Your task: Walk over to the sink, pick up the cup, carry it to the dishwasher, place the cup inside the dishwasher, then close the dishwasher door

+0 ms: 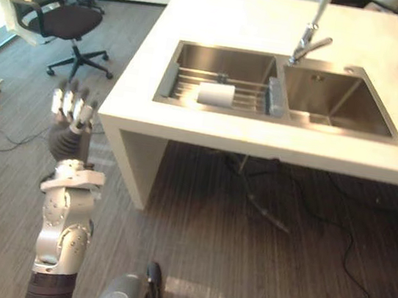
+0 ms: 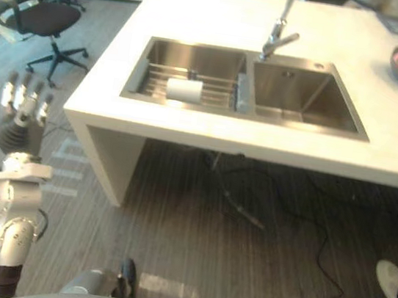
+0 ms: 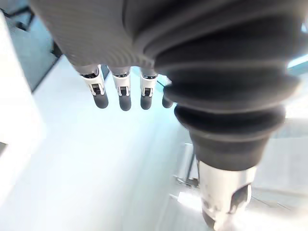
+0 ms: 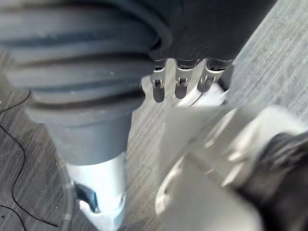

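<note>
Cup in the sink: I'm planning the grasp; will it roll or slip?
Likely rolls if nudged: the cup lies on its side on the rack. It looks smooth, so perhaps slippery. Probably light, being small.

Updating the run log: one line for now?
cup lying in left sink basin | left robot hand raised, open | right robot hand open

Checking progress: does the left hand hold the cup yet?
No: the cup lies on the rack in the sink, apart from the left hand, raised with straight fingers beside the counter.
</note>
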